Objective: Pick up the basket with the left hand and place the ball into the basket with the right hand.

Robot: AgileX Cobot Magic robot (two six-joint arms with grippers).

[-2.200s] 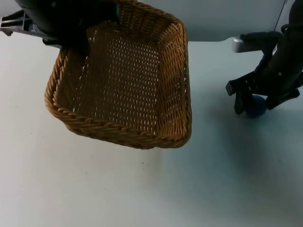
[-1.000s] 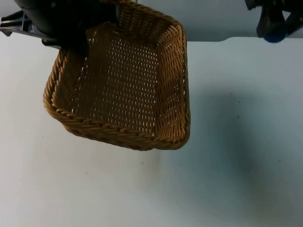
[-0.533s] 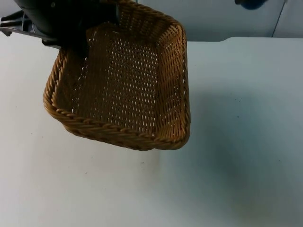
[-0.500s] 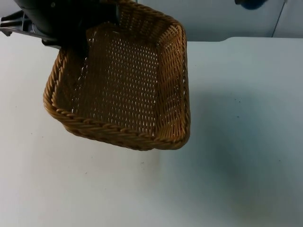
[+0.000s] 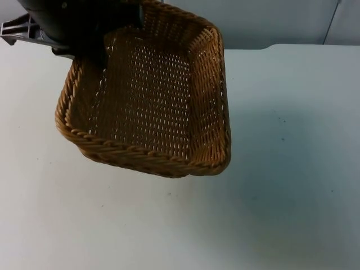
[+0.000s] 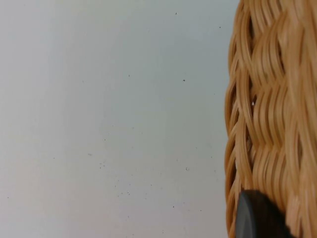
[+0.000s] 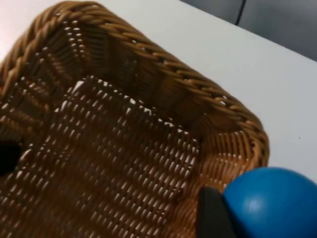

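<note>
The brown wicker basket (image 5: 149, 95) hangs tilted above the white table (image 5: 281, 185), its open side facing up. My left gripper (image 5: 109, 31) is shut on the basket's far left rim, under the black left arm. One black fingertip (image 6: 257, 218) presses against the woven rim (image 6: 267, 114) in the left wrist view. The blue ball (image 7: 272, 203) sits in my right gripper (image 7: 267, 210), which is shut on it, with a black fingertip (image 7: 213, 215) beside the ball. Ball and right gripper hover by the basket's far right corner.
A grey partition wall (image 5: 270, 22) closes off the table at the back. Bare white table top lies to the right of and in front of the basket.
My right gripper lifted the blue ball off the table at the right and carried it up out of the top view. The basket shifted slightly.
</note>
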